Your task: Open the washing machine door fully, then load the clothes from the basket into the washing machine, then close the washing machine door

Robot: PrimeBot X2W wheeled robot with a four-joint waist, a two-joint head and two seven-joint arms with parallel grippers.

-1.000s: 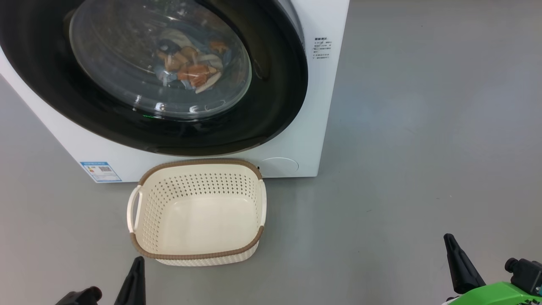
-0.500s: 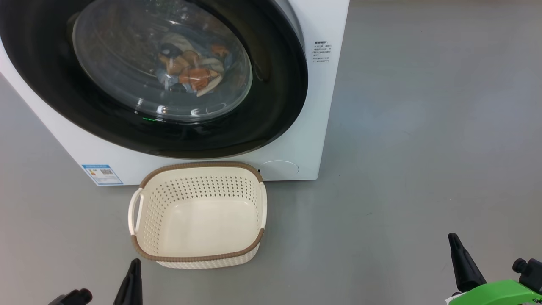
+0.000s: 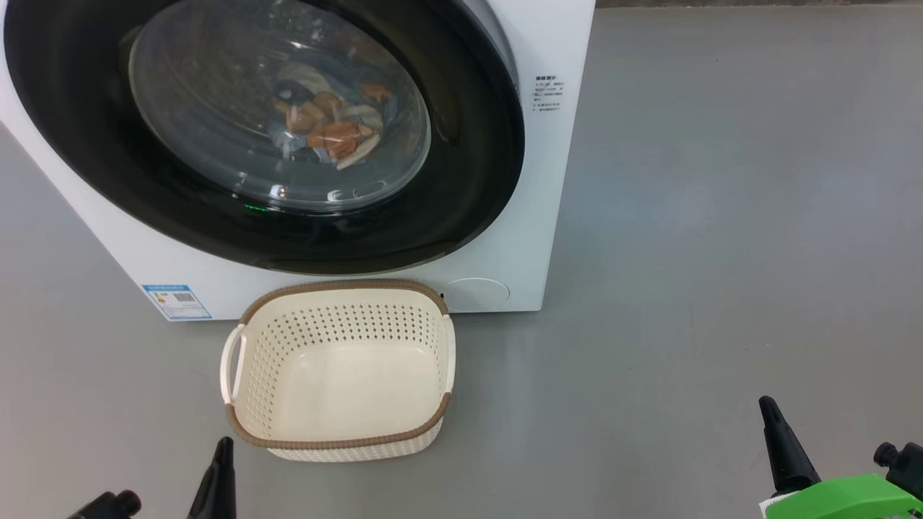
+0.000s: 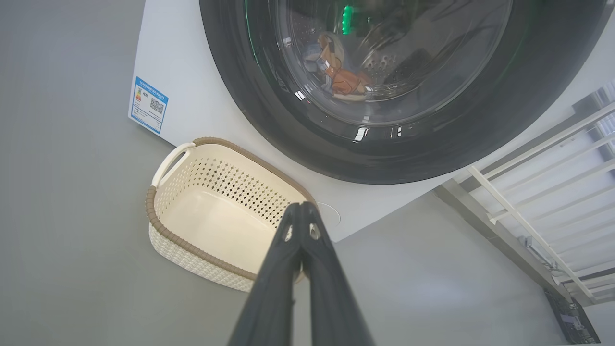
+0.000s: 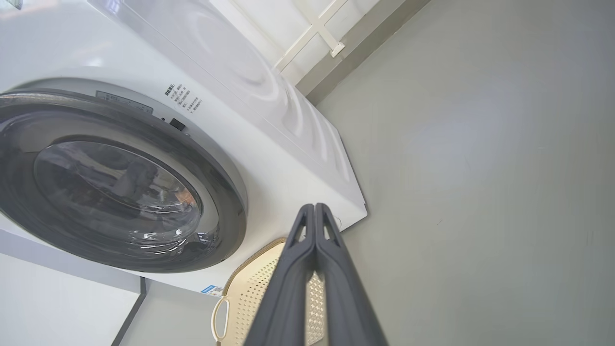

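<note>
Your left gripper (image 4: 301,211) has its two dark fingers pressed tip to tip around nothing, low at 7 o'clock in the head view. Your right gripper (image 5: 314,211), pinched together the same way, sits at 5 o'clock. Near the left one, at 7 o'clock, the basket (image 3: 339,441) stands on the grey floor (image 3: 721,252), its far rim close against the washer (image 3: 548,216). Toward 11 o'clock the door (image 3: 469,180) stands slightly ajar on the washer, and the clothes (image 3: 324,122) show through its glass. A blue label (image 3: 177,301) marks the washer's lower corner.
</note>
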